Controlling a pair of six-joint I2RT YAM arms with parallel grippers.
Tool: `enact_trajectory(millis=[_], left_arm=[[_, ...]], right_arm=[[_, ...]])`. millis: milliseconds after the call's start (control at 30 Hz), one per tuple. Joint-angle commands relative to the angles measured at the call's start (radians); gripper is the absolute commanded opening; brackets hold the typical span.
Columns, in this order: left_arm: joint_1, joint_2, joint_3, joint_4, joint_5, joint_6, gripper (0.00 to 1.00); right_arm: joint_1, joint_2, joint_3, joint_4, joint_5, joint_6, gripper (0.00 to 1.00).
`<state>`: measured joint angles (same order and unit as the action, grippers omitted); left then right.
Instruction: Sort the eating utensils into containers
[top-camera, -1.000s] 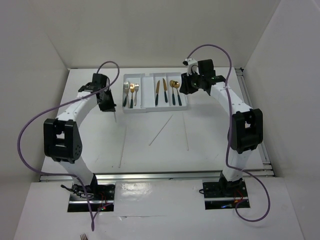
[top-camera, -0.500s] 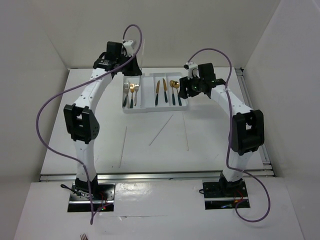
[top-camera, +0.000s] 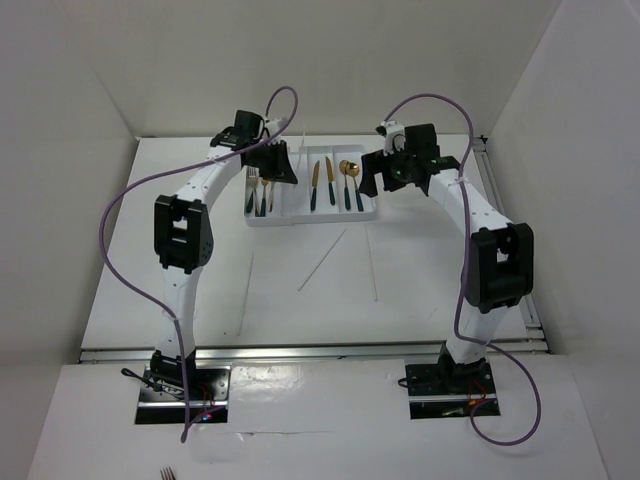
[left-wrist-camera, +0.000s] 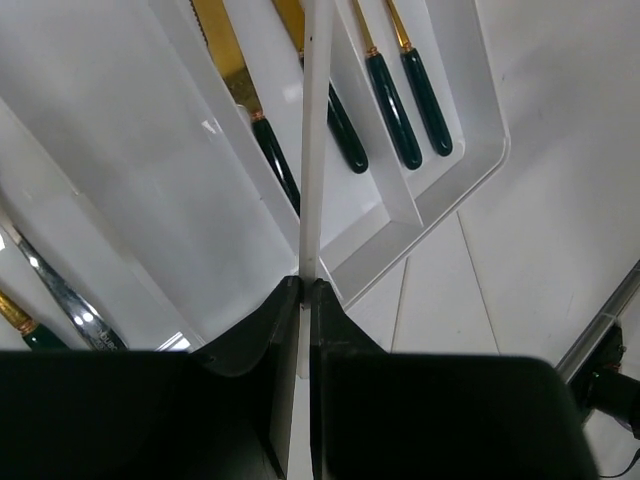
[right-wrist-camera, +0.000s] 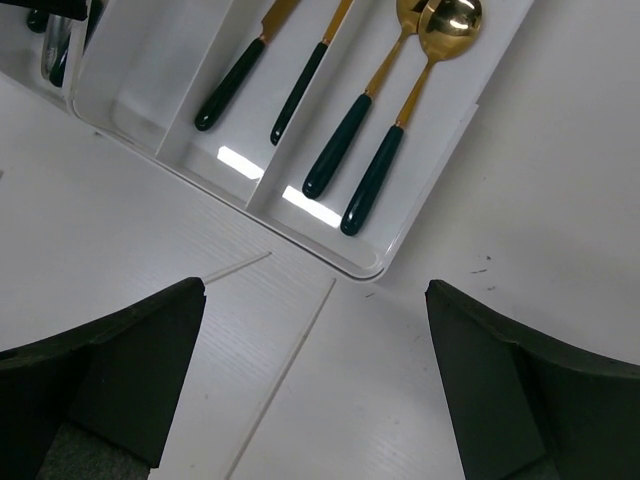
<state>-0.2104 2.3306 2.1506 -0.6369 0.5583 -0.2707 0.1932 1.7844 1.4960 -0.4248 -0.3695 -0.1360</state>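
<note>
top view: the tray (top-camera: 300, 216) is set at the far middle of the counter (top-camera: 430, 290), with knives (top-camera: 322, 183) and spoons (top-camera: 352, 185) laid in its slots. three chopsticks (top-camera: 322, 258) are left loose on the counter.

left wrist: one chopstick (left-wrist-camera: 314, 150) is gripped between the closed left fingers (left-wrist-camera: 255, 335) and held over the tray's empty slot.

right wrist: the right fingers (right-wrist-camera: 110, 370) are spread wide, nothing between them, above the tray's corner by the spoons.
</note>
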Motion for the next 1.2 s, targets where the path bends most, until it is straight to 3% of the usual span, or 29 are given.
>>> enact_trajectory(millis=[0, 567, 1167], left_arm=[[0.0, 0.019, -0.011, 0.046, 0.057, -0.039, 0.0], [0.0, 0.079, -0.094, 0.097, 0.051, -0.171, 0.02], [0.052, 0.036, -0.133, 0.19, -0.115, -0.286, 0.0]], right_arm=[[-0.014, -0.033, 0.015, -0.011, 0.007, 0.003, 0.99], [-0.032, 0.007, 0.061, -0.042, -0.002, -0.007, 0.99], [-0.032, 0.053, 0.073, -0.06, -0.011, -0.016, 0.98]])
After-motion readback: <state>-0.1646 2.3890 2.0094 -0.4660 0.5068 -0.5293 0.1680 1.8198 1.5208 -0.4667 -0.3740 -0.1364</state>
